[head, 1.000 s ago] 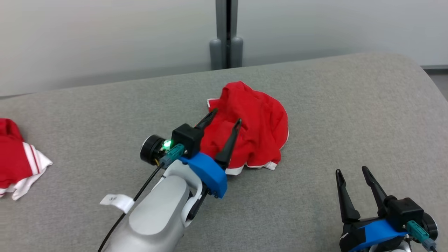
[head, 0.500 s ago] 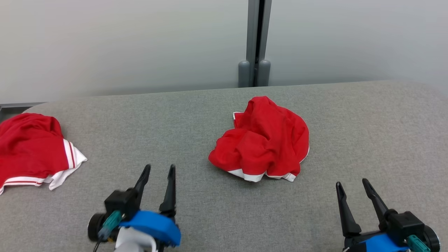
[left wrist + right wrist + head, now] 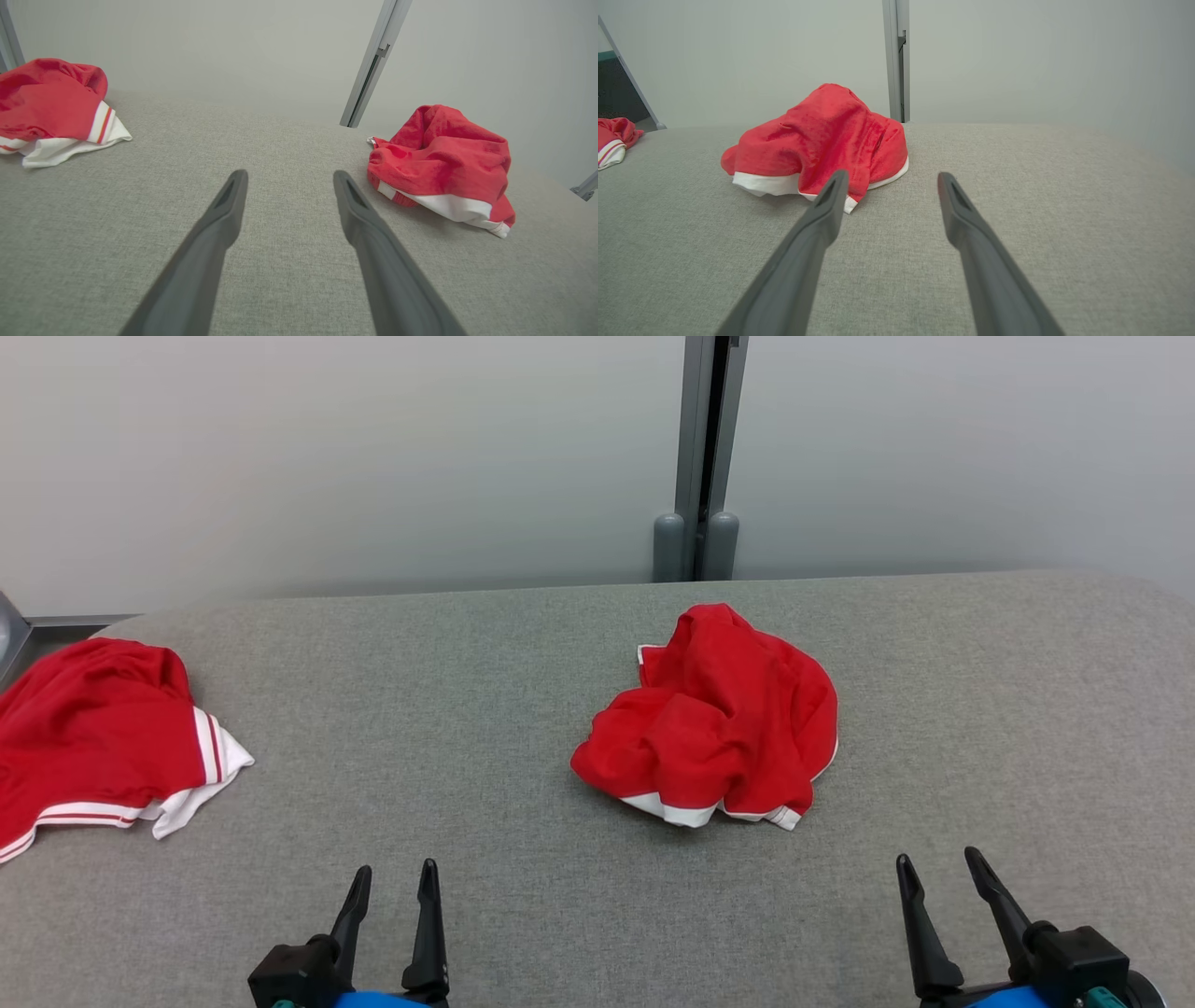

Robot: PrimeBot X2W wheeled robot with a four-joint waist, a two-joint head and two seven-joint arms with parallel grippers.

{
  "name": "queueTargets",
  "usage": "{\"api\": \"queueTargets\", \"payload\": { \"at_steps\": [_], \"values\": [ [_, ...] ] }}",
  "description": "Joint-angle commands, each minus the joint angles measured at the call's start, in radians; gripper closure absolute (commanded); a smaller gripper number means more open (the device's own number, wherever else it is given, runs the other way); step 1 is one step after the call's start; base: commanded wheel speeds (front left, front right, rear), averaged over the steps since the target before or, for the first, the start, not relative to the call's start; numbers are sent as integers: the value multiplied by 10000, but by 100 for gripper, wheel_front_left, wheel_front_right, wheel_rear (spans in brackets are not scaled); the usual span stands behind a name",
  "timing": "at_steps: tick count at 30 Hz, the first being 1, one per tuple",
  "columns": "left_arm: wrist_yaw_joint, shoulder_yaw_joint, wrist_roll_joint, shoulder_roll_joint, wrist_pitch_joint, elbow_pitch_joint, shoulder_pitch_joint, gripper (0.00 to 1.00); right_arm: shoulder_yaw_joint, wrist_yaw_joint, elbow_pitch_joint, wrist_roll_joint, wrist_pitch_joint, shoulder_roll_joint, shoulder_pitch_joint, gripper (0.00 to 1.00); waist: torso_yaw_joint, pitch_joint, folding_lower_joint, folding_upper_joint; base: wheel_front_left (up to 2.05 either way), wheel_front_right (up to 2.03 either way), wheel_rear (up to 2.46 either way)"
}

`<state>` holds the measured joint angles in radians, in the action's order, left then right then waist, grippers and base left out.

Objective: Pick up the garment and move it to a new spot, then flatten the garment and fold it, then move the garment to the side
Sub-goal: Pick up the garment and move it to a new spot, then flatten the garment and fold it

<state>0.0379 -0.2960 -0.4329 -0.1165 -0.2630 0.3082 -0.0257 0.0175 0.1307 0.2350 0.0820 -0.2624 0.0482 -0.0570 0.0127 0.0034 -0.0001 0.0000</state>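
A crumpled red garment (image 3: pixel 714 719) with white trim lies in a heap near the middle of the grey padded table (image 3: pixel 485 691); it shows too in the left wrist view (image 3: pixel 444 163) and the right wrist view (image 3: pixel 822 140). My left gripper (image 3: pixel 395 875) stands open at the bottom left, well short of the heap, nothing between its fingers (image 3: pixel 224 219). My right gripper (image 3: pixel 936 859) stands open at the bottom right, also apart from the cloth and holding nothing.
A second red garment (image 3: pixel 93 737) with white striped trim lies at the table's far left edge. Behind the table stands a pale wall with a grey upright post (image 3: pixel 705 457). Bare grey surface surrounds the middle heap.
My left arm has drawn back from the red heap to the bottom left, leaving the garment lying on the table. The camera has shifted, bringing the left garment further into view.
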Motion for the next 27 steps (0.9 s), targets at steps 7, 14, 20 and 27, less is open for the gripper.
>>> {"api": "queueTargets", "payload": {
  "at_steps": [7,14,20,27],
  "values": [
    [-233,267,340,162,-26,164,-67,0,-76,1,120,26,-38,41,-27,0,-67,-63,1,0,0,0,0],
    [-406,338,511,263,-26,398,74,0,8,1,163,-53,-38,39,31,0,-67,-61,1,0,0,0,0],
    [-478,395,642,325,-26,482,156,0,24,1,139,-88,-38,39,67,0,-23,-38,1,0,0,0,0],
    [-556,380,762,389,-27,418,269,0,-151,1,367,-261,-38,41,398,0,142,142,1,0,0,0,0]
  ]
}}
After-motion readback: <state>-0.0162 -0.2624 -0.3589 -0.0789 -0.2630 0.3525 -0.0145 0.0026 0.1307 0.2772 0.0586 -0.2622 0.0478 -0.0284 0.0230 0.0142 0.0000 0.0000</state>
